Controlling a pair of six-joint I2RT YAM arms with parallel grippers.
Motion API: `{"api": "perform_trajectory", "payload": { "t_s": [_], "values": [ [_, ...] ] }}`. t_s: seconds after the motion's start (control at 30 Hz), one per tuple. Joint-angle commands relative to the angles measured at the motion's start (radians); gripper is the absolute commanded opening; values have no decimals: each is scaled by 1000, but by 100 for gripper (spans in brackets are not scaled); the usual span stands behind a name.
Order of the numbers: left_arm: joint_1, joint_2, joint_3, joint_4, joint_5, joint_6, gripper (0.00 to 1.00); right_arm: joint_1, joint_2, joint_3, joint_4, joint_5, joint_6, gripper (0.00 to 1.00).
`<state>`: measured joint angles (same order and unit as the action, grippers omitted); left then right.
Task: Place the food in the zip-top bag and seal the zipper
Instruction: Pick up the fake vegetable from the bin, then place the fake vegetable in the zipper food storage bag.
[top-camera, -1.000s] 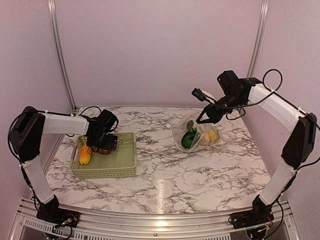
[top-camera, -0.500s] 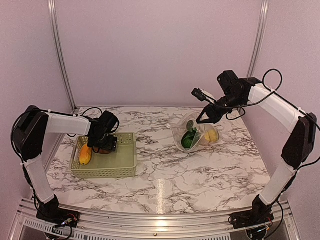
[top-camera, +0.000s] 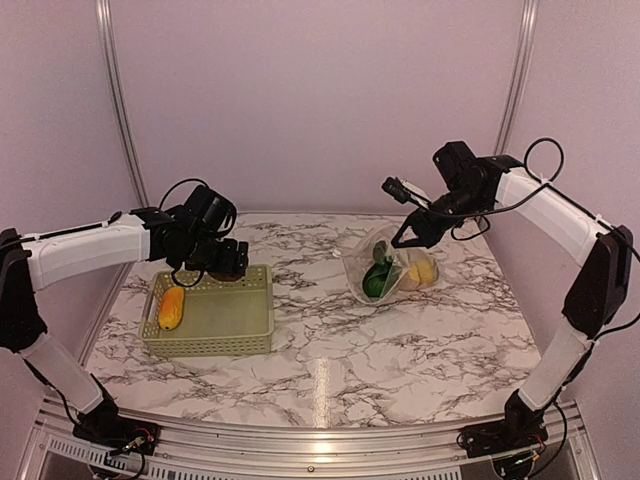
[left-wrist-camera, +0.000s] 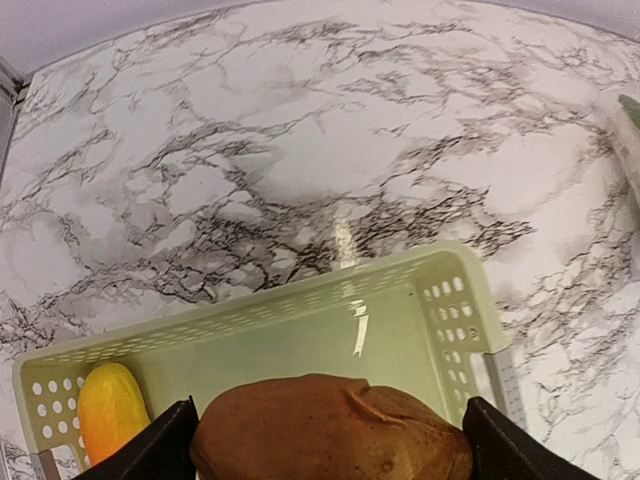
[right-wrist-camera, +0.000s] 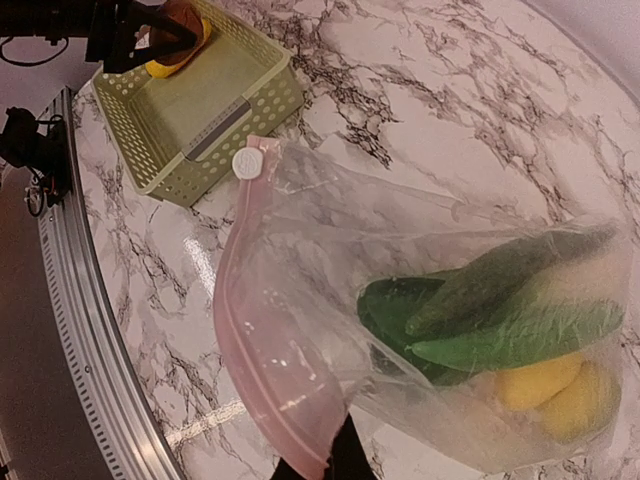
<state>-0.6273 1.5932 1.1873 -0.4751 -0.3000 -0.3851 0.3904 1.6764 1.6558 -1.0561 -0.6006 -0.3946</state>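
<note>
My left gripper (left-wrist-camera: 330, 450) is shut on the brown potato-like lump (left-wrist-camera: 330, 425), which hangs a little above the pale green basket (left-wrist-camera: 440, 300). In the top view this left gripper (top-camera: 218, 260) is over the basket's far edge and hides the lump. An orange piece (top-camera: 171, 308) lies in the basket's left end. My right gripper (right-wrist-camera: 325, 462) is shut on the mouth edge of the zip-top bag (right-wrist-camera: 430, 300), holding it up and open. The pink zipper (right-wrist-camera: 235, 300) curves round the mouth, with a white slider (right-wrist-camera: 247, 163). Green pieces (right-wrist-camera: 480, 310) and yellow fruits (right-wrist-camera: 545, 385) lie inside.
The basket (top-camera: 235, 325) stands at the table's left, the bag (top-camera: 390, 265) at the right back under the right gripper (top-camera: 410, 235). Bare marble (top-camera: 320, 330) lies between them. Metal rails run along the near edge and the back corners.
My left arm has risen out of the basket and swung back and right, taking the brown lump with it. The right arm and the bag have stayed still.
</note>
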Motion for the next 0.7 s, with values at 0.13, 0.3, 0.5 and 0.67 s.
{"api": "perform_trajectory", "payload": {
  "t_s": [0.13,0.3,0.5,0.67],
  "values": [
    [-201,-120,120,242,166,34,71,16,5,28,-11,-15,-12,0],
    [-302,-95,124,550,309,43,68,17,-1,36,-17,-13,-10,0],
    [-386,20,191,713,365,54,67,18,-11,56,-29,-19,-7,0],
    [-427,150,290,759,350,37,65,18,-16,76,-40,-18,-6,0]
  ]
}}
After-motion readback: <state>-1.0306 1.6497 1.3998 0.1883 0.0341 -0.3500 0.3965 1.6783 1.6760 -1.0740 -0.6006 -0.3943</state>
